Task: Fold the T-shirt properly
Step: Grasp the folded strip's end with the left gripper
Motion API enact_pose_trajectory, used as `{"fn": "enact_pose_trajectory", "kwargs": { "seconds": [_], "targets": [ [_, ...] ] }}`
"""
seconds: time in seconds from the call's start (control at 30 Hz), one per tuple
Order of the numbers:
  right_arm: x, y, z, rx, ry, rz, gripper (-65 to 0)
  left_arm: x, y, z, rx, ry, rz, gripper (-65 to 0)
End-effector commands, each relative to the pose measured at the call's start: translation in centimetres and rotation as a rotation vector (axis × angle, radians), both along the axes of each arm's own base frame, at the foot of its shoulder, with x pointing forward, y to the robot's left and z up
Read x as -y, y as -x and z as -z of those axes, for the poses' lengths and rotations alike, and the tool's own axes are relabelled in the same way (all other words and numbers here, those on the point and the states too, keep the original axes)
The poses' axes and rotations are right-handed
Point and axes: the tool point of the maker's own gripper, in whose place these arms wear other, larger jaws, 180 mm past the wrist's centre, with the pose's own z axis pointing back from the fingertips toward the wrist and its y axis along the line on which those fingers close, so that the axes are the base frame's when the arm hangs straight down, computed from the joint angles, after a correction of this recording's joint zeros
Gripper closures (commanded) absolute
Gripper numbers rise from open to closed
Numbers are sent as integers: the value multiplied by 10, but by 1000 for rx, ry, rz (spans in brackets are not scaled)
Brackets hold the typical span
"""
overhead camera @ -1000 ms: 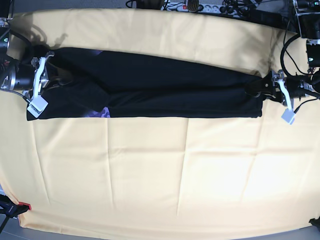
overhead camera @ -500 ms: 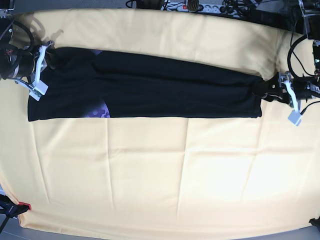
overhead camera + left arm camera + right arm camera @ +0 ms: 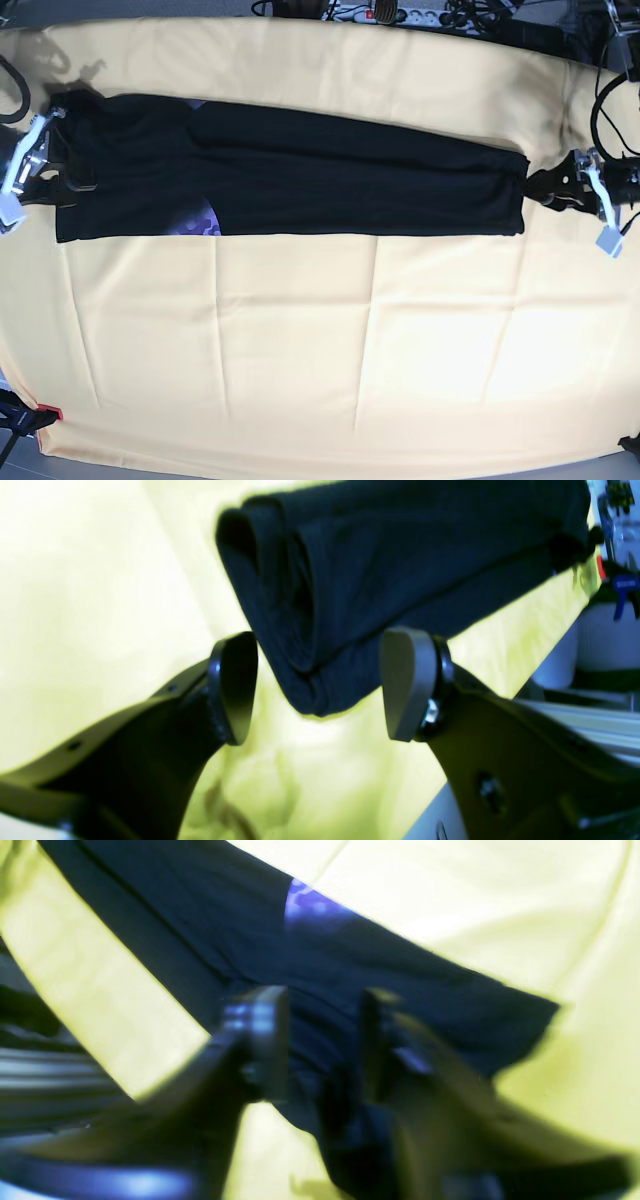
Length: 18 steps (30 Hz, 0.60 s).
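T-shirt: long black cloth band, softly creased.

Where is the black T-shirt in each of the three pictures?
Base view: the T-shirt lies as a long dark band across the upper part of the picture.
Left wrist view: its folded end fills the top middle, above the open jaws.
Right wrist view: it runs from top left to the right, behind the jaws.
Shared landmark: the yellow cloth under it, seen in all three.
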Motion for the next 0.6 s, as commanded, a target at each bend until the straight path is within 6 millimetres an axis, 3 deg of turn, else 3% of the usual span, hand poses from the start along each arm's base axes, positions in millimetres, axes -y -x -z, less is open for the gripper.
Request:
{"fn": "enact_pose_trajectory", "kwargs": {
  "seconds": [0.0, 0.03, 0.17, 0.33, 0.43, 0.57],
  "targets": [
    [-2, -7, -7, 44, -42, 15, -63, -12, -9, -22, 61, -14, -16, -402],
    [1, -9, 4, 31, -51, 59, 0, -17, -11, -27, 80, -12, -34, -402],
    [20, -19, 51, -16, -89, 234, 0, -31, -18, -44, 147, 4, -101, -403],
    [21, -8, 118, -180, -75, 280, 0, -49, -14, -30, 144, -38, -202, -403],
    [15, 0, 138, -233, -29, 253, 0, -48, -9, -10, 127, -45, -244, -403],
    [10, 1, 142, -245, -16, 235, 0, -27, -9, 8, 129, 24, -275, -403]
  ]
}}
